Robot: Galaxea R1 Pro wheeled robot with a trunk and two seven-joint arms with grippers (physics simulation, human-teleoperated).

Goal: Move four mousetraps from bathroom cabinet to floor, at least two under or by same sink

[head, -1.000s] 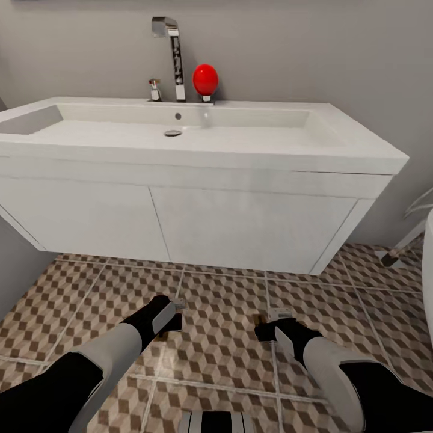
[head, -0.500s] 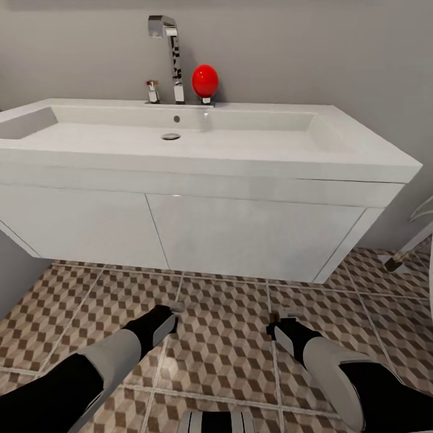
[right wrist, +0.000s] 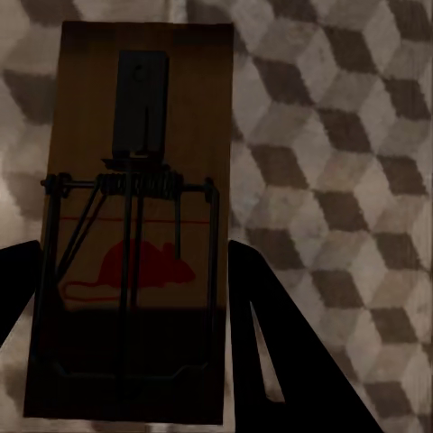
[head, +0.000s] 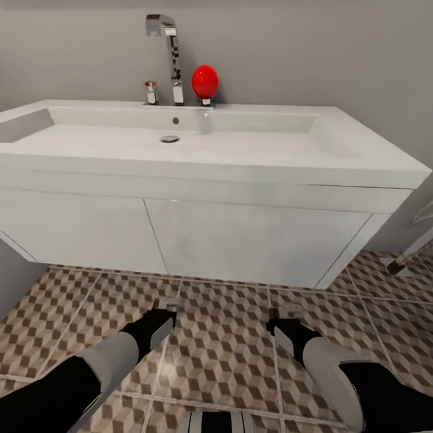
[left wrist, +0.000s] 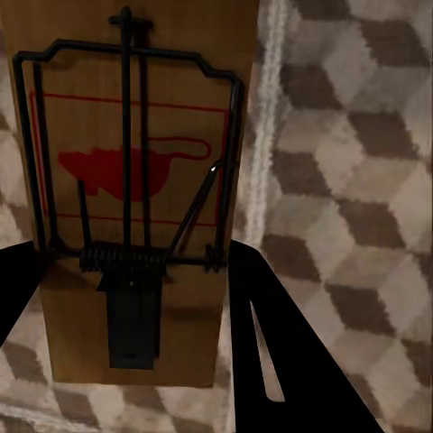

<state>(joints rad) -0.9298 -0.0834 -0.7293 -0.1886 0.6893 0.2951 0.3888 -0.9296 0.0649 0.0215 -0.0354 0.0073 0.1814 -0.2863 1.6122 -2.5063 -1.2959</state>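
Both arms reach forward and low over the bathroom floor (head: pixel 228 361), in front of the white vanity (head: pixel 240 240) that carries the sink (head: pixel 180 141). The chrome tap (head: pixel 171 57) stands at the back rim of the basin with a red ball-shaped object (head: pixel 204 81) just beside it.

The left gripper (head: pixel 165 310) holds a mousetrap (left wrist: pixel 135 194) between its two dark fingers (left wrist: pixel 271 352). In the left wrist view the brown board fills the gap from one finger to the other, its long edges against them, with the black wire bar, the coil spring and a red mouse print facing the camera. The board projects beyond the fingertips over the cube-patterned tiles; whether it touches the floor cannot be told.

The right gripper (head: pixel 282 316) grips a second mousetrap (right wrist: pixel 135 225) the same way. In the right wrist view its board sits between the two fingers (right wrist: pixel 280 352), edges pressed to them, the spring across its middle and the red mouse print nearer the gripper's palm.

In the head view both traps show as small pale and brown bits at the gripper tips, near the vanity's front edge, with the left one (head: pixel 168 305) well apart from the right one (head: pixel 281 311).
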